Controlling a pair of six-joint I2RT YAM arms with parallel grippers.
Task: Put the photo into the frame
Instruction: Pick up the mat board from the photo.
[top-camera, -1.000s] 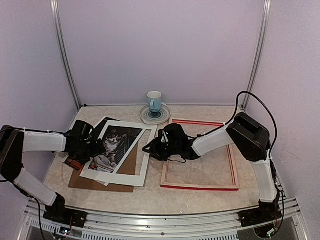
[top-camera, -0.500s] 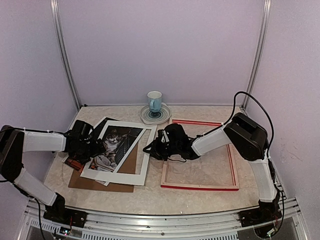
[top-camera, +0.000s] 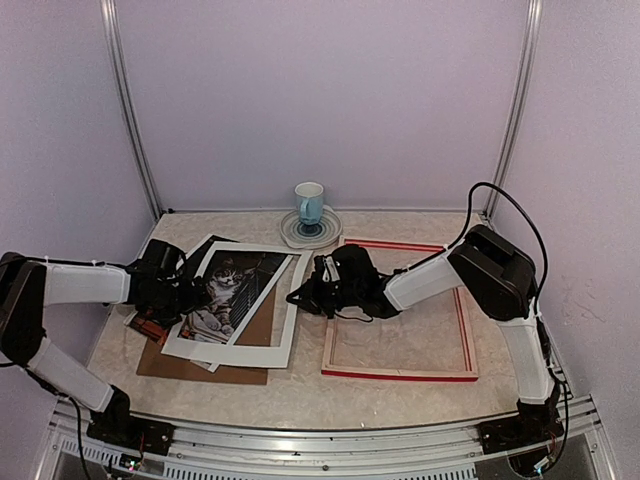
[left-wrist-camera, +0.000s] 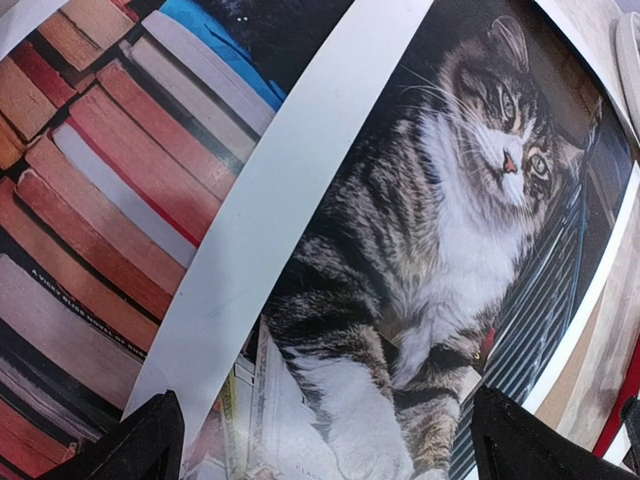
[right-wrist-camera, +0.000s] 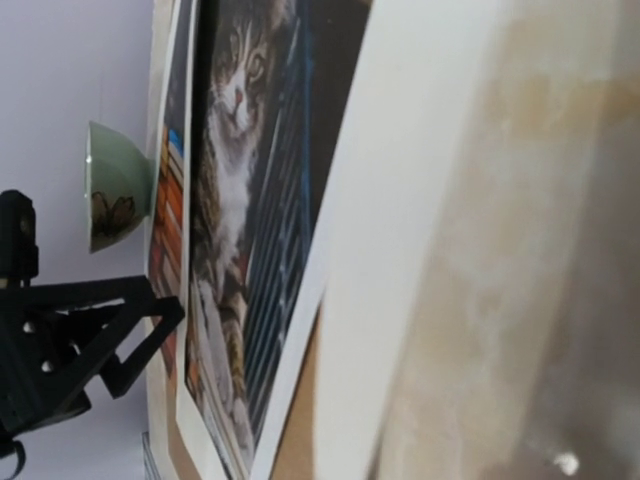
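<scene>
The photo (top-camera: 232, 283) of a grey tabby cat and books lies flat at the left, partly under the white mat board (top-camera: 225, 352), which sits askew on it. In the left wrist view the photo (left-wrist-camera: 430, 250) fills the picture and a mat strip (left-wrist-camera: 290, 220) crosses it. My left gripper (top-camera: 185, 295) hovers low over the photo's left part, its jaws wide open (left-wrist-camera: 340, 445). The red frame (top-camera: 400, 375) lies flat at the right, nothing inside it. My right gripper (top-camera: 298, 292) is low at the mat's right edge; it is nearly shut and its fingers do not show in its wrist view.
A brown backing board (top-camera: 200, 372) lies under the mat and photo. A blue-and-white cup (top-camera: 309, 205) stands on a saucer (top-camera: 295, 235) at the back, between photo and frame. The cell's walls and metal posts close in the table on three sides.
My right gripper has shifted slightly toward the back along the mat's right edge. The left gripper, photo, mat and frame have hardly moved.
</scene>
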